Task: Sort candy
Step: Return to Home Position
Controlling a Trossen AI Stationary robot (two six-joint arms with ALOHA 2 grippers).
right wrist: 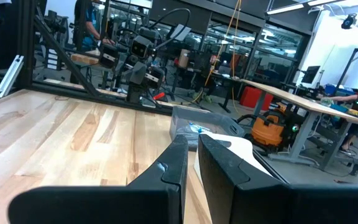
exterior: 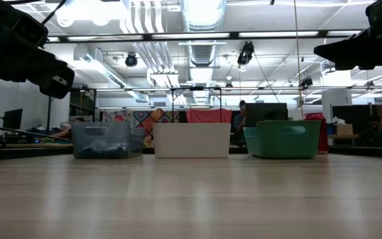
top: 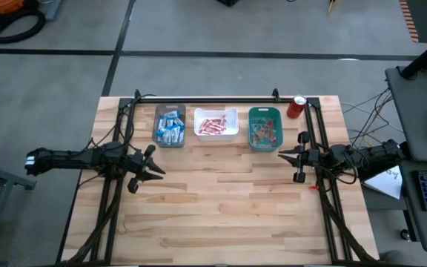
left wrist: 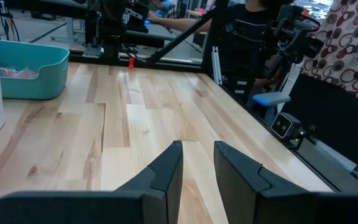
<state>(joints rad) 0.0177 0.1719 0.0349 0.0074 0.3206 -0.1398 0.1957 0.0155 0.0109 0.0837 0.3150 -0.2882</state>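
Observation:
The candy lies in three bins along the table's far edge. Blue-and-white bars (top: 169,127) fill the grey bin (top: 159,139), red-and-white bars (top: 213,124) the white bin (top: 216,136), and orange-red pieces (top: 264,132) the teal bin (top: 250,127). My left gripper (top: 160,169) hovers over the table's left middle, near the grey bin, its fingers slightly apart (left wrist: 197,146) and empty. My right gripper (top: 282,155) hovers near the teal bin, fingers together (right wrist: 192,140). I see no loose candy on the wood.
A red soda can (top: 296,106) stands at the far right, beside the teal bin. A black frame (top: 221,99) runs along the far edge and down both sides. A small red piece (top: 313,187) sits by the right rail. Bare wood (top: 221,208) spans the middle and near side.

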